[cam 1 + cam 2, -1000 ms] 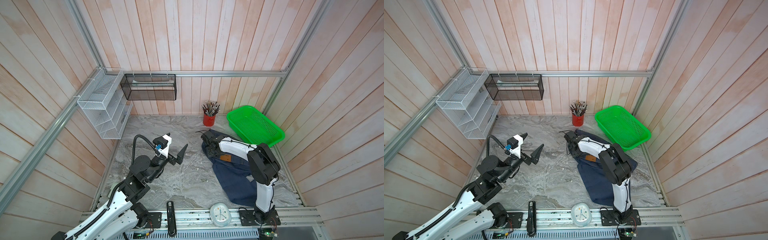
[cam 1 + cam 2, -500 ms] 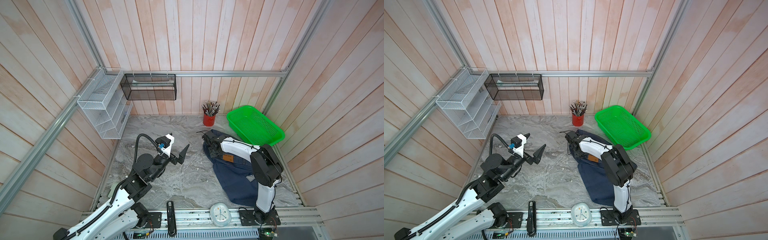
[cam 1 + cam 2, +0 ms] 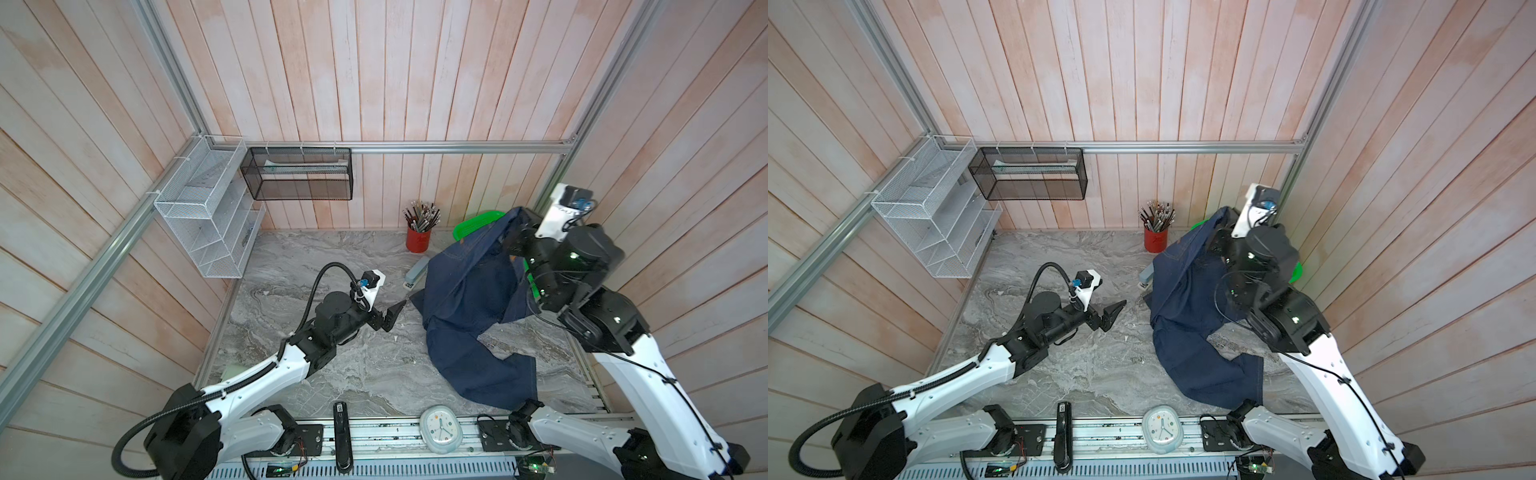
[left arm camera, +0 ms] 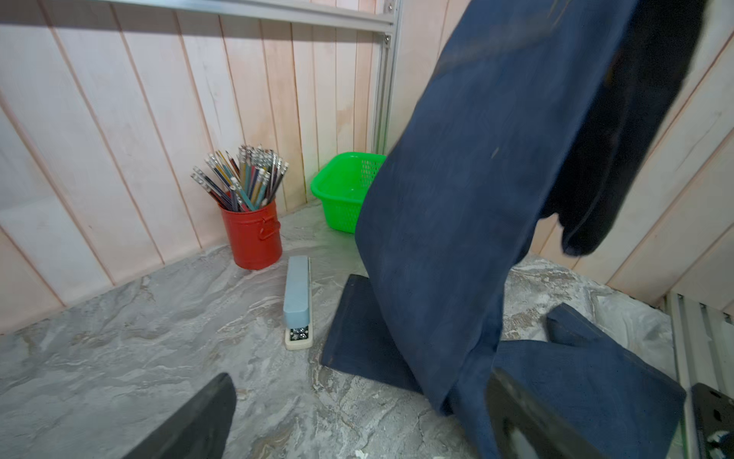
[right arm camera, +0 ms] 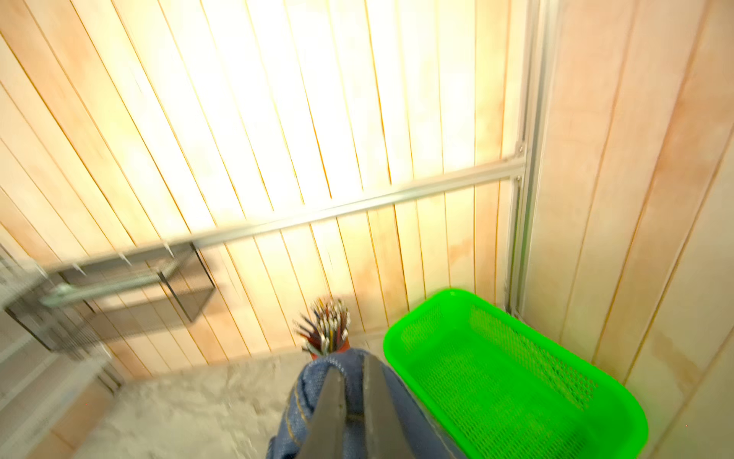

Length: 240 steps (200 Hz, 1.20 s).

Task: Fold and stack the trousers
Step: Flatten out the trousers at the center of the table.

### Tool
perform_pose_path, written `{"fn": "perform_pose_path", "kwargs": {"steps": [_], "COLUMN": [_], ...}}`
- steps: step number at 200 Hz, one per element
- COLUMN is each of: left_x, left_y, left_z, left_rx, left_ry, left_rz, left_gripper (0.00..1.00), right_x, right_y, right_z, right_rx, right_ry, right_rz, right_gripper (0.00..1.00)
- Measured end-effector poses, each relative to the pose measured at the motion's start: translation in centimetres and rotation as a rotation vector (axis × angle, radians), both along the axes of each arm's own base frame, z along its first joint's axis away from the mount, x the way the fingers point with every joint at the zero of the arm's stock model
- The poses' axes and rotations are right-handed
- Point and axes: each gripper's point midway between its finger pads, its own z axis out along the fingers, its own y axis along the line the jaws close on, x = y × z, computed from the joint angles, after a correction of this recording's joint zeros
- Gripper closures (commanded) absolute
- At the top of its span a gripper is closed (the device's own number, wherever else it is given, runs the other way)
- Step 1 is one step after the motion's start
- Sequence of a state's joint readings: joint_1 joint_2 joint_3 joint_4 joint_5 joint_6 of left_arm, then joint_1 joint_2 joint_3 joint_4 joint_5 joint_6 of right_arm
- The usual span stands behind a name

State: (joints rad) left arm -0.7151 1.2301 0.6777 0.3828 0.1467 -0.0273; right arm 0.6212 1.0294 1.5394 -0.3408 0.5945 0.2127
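One trousers [image 3: 465, 299] edge tight in the raised right pincer [image 5: 352, 369]; left pincer [image 3: 395, 316] wide, empty, nearby.

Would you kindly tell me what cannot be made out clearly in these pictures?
- Green basket: both top views, mostly hidden behind the hanging trousers.
- Black mesh shelf: right wrist view, motion-blurred.
- Trousers: right wrist view, cut off by the frame edge; only a bunch between the right gripper fingers shows.
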Motion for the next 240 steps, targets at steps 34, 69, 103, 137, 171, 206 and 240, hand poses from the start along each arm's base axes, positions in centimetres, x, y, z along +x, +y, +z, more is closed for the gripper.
{"fn": "perform_pose_path", "kwargs": {"steps": [34,69,103,137,171,206,240], "left_x": [0.5,-2.0,-5.1,-2.7,2.5,6.7,8.6], "left_y": [-2.8,-5.1,-7.9,-8.1,-7.8,-7.2,-6.4], "left_z": [-1.9,-0.4,-0.4,-4.4,-7.1,-9.8,-13.7], "left_rx": [-0.016,-0.073,-0.061,0.062,0.136,0.19,0.27], "left_ry": [0.042,0.01,0.008,0.107,0.263,0.399,0.532], "left_rz": [-0.103,-0.249,-0.372,-0.275,-0.082,0.116,0.271], "left_gripper": [0.0,0.0,0.01,0.03,0.06,0.09,0.13], "right_x": [-1.2,-1.6,-2.7,-3.8,-3.5,-2.8,-2.7], "right_y": [-0.4,-0.3,-1.0,-1.7,-1.5,-0.9,-0.9], "right_z": [3.8,6.5,9.7,12.0,12.0,11.4,11.1], "right_rx": [0.014,0.017,0.04,0.051,0.034,0.0,-0.018], "right_ry": [-0.087,-0.124,-0.182,-0.231,-0.227,-0.205,-0.2], "right_rz": [0.019,0.037,0.041,0.036,0.034,0.032,0.029], "right_gripper": [1.0,1.0,1.0,1.0,1.0,1.0,1.0]}}
